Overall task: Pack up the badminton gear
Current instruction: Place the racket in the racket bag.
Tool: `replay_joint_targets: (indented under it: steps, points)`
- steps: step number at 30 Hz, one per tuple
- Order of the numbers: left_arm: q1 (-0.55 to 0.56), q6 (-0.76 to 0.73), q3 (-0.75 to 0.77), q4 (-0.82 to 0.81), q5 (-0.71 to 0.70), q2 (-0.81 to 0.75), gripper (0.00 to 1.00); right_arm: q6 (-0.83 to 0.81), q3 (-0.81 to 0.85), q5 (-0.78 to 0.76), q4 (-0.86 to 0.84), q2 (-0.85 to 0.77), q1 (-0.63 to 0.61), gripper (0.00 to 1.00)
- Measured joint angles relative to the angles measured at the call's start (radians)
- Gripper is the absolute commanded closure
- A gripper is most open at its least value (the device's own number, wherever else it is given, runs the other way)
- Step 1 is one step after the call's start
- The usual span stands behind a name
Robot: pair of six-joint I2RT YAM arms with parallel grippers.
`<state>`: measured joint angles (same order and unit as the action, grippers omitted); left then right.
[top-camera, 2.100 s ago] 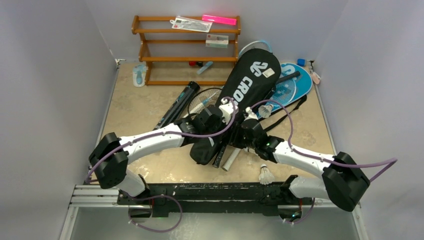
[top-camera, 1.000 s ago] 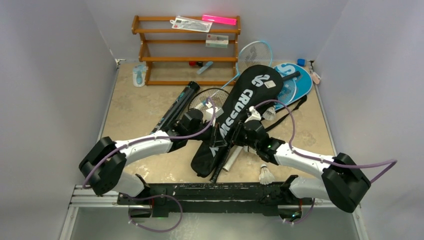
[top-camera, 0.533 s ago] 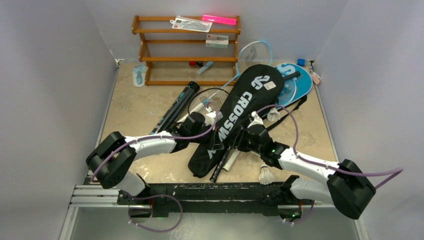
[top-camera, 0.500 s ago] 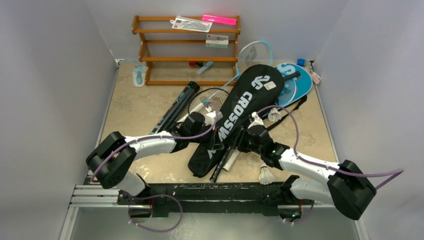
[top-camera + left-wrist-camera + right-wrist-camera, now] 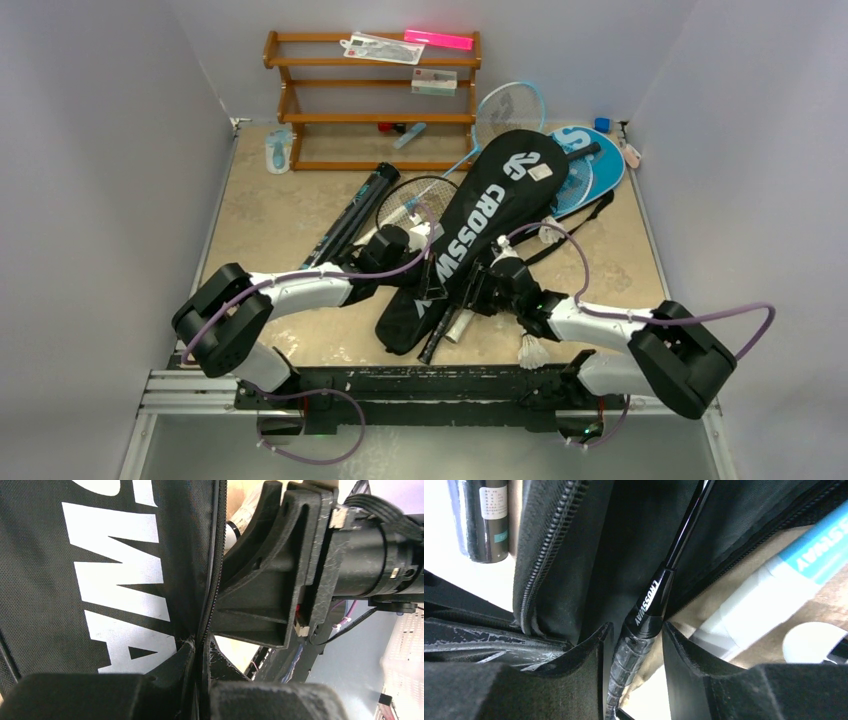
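Change: since half a second ago the right arm's elbow has swung leftward and its wrist has drawn slightly nearer; the left arm has stayed put.
Left gripper: fingers pinched together on the zipper edge of the black cover, on its near right side.
Right gripper: fingers part-way apart, astride the handle of the black racket; a thin gap shows beside it, so no firm clamp.
Black cover: lies diagonally mid-table, wide end far right, narrow end near.
Black racket: shaft runs in between the cover's zipper edges; handle sticks out at the near end.
Light-blue racket: head just beyond the cover's far end.
Far shuttlecock: just right of the cover.
Near shuttlecock: by the right arm's base.
Tube: diagonal, left of the cover.
Blue cover: far right, partly under the black one.
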<state>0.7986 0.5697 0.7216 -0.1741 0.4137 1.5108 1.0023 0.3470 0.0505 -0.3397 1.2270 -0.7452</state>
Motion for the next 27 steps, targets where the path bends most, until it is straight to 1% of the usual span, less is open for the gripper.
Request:
replay_joint_targets:
  steps: [1, 4, 7, 12, 22, 27]
  points:
    - [0.000, 0.005, 0.000, -0.002, 0.000, 0.000, 1.00, 0.005, -0.002, 0.007, -0.020, 0.016, 0.000, 0.61]
    - [0.000, 0.015, 0.000, -0.005, 0.000, -0.002, 1.00, 0.019, -0.007, 0.026, -0.069, 0.058, 0.000, 0.75]
    - [0.000, 0.019, 0.000, -0.005, 0.001, -0.007, 1.00, 0.050, -0.011, 0.042, -0.109, 0.084, 0.000, 0.83]
    - [0.000, 0.022, -0.002, -0.005, 0.005, -0.023, 1.00, 0.060, -0.015, 0.047, -0.124, 0.083, 0.000, 0.92]
    - [-0.002, 0.022, -0.047, -0.009, 0.020, -0.045, 1.00, 0.063, -0.014, 0.033, -0.056, -0.006, -0.001, 0.96]
    - [-0.008, 0.061, -0.078, -0.092, 0.072, -0.053, 1.00, 0.061, -0.005, 0.020, -0.049, -0.002, -0.002, 0.97]
